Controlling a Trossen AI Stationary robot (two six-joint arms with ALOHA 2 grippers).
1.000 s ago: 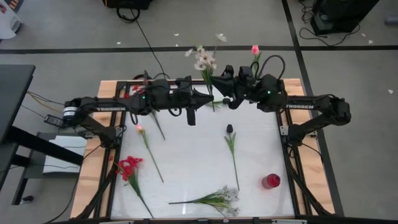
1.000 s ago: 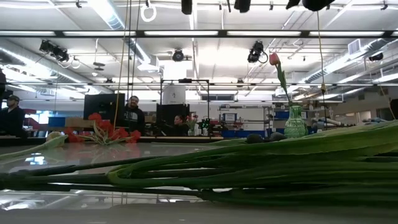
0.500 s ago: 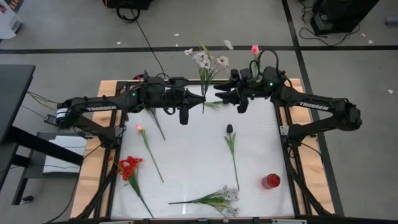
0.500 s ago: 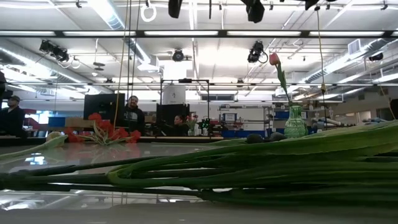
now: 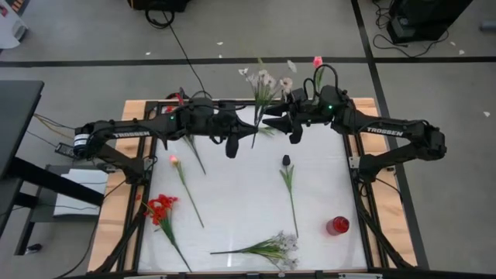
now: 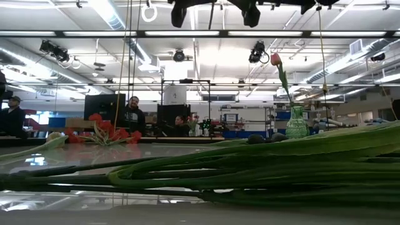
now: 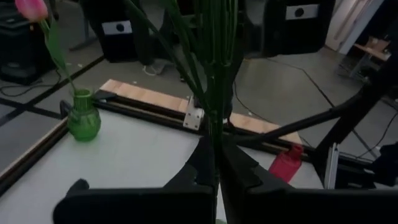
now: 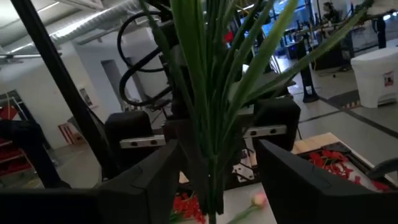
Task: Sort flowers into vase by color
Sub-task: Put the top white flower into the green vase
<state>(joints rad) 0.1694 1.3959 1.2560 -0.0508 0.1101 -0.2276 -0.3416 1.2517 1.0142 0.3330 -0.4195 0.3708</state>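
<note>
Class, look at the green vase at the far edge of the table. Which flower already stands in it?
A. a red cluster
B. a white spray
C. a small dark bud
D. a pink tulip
D: in the left wrist view a pink tulip rises from the green vase, while the white spray is held up between the two arms.

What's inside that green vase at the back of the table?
The green vase holds one pink tulip, its stem rising from the neck. The stem's lower end inside is hidden.
</note>
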